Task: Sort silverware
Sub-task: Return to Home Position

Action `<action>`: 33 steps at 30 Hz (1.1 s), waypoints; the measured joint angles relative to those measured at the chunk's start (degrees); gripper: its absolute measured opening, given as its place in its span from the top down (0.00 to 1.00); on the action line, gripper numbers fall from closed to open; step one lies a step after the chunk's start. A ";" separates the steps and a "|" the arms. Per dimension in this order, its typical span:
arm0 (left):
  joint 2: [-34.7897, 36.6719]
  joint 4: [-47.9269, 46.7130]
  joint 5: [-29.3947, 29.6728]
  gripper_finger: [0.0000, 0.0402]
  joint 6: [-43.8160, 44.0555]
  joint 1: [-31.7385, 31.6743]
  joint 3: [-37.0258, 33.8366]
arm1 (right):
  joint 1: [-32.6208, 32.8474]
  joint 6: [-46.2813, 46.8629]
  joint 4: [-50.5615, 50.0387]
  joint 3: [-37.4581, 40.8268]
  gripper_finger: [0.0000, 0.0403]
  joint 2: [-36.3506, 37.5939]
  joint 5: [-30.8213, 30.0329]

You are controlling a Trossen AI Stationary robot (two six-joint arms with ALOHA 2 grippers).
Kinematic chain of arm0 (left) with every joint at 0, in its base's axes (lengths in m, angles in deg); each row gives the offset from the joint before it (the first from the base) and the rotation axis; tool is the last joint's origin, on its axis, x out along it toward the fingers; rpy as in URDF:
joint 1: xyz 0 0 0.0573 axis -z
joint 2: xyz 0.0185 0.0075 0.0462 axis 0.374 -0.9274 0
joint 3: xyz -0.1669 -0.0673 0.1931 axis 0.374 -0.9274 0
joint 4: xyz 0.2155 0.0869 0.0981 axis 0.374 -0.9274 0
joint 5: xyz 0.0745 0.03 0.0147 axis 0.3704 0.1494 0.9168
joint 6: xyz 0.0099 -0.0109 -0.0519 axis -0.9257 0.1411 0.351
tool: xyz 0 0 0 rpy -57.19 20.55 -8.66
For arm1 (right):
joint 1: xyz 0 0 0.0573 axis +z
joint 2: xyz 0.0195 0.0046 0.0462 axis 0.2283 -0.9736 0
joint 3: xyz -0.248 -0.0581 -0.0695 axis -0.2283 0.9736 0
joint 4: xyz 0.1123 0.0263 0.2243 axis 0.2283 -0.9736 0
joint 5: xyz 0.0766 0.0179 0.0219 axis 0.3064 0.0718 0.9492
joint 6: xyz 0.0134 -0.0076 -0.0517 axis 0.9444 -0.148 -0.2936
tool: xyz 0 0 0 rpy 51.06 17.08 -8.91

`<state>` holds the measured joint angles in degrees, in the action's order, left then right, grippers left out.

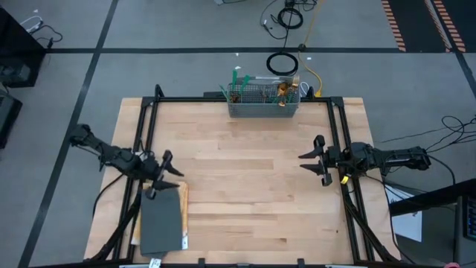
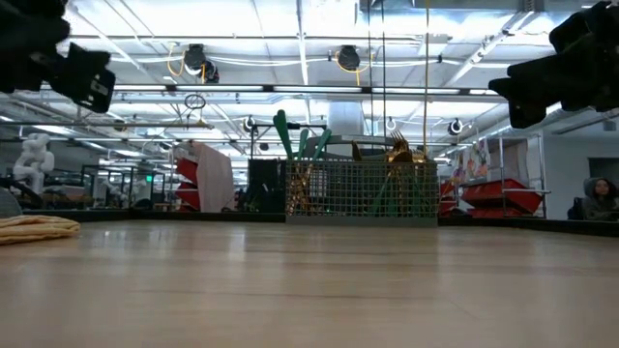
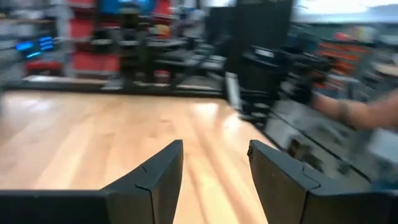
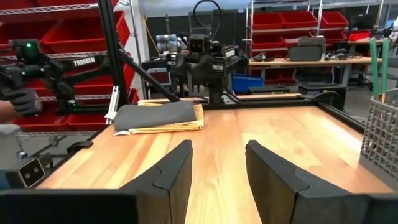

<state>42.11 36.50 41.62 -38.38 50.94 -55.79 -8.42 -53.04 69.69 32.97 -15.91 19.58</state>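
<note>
Folded grey cloth (image 1: 162, 223) on a yellow towel (image 1: 184, 197) lies at the near left corner of the tabletop (image 1: 245, 179). The left end effector (image 1: 171, 165) hovers over the cloth's far edge, fingers parted and holding nothing. At the middle of the far edge stands a grey wire basket (image 1: 264, 103). The silverware (image 1: 239, 80) is inside it, with teal handles sticking up at its left end and gold heads showing toward its right. The right end effector (image 1: 303, 161) hangs at the right side, well apart from the basket, likewise open and empty. The surface is pale wood planks framed by black rails (image 1: 193, 99). Grey floor with a coiled cable (image 1: 282, 63) surrounds it, and red bins (image 4: 56, 34) line the room's shelves
</note>
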 joint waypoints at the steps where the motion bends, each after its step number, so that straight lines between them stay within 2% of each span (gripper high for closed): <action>1: 0.00 0.12 -3.05 0.53 -1.51 -0.86 0.00 | 0.00 0.08 -0.04 0.00 0.65 -0.02 0.19; 7: 0.04 1.17 -14.64 0.53 -6.17 -4.45 -0.02 | 0.00 0.62 -0.31 0.00 0.65 0.00 0.35; 10: 0.04 -0.92 -18.03 0.53 -9.37 -5.27 -0.02 | 0.00 -0.34 -0.30 0.00 0.65 0.00 0.39; 15: -0.17 -2.86 -13.71 0.53 -10.45 -7.04 -0.04 | 0.00 -2.18 -0.34 0.00 0.65 0.00 0.28; 22: -0.33 -2.86 -12.40 0.53 -10.00 -10.69 -0.04 | 0.00 -4.10 -0.95 -0.02 0.65 0.00 0.21; 27: -0.33 -1.93 -6.59 0.53 -10.47 -11.99 -0.04 | 0.00 -4.87 -0.97 -0.02 0.65 0.00 0.32; 33: -0.33 -1.57 -6.16 0.53 -10.47 -12.14 -0.07 | 0.00 -4.87 -0.90 -0.02 0.65 0.00 0.31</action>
<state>41.78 34.93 35.45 -48.85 38.81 -55.85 -8.42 -57.92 68.79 32.95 -15.91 19.89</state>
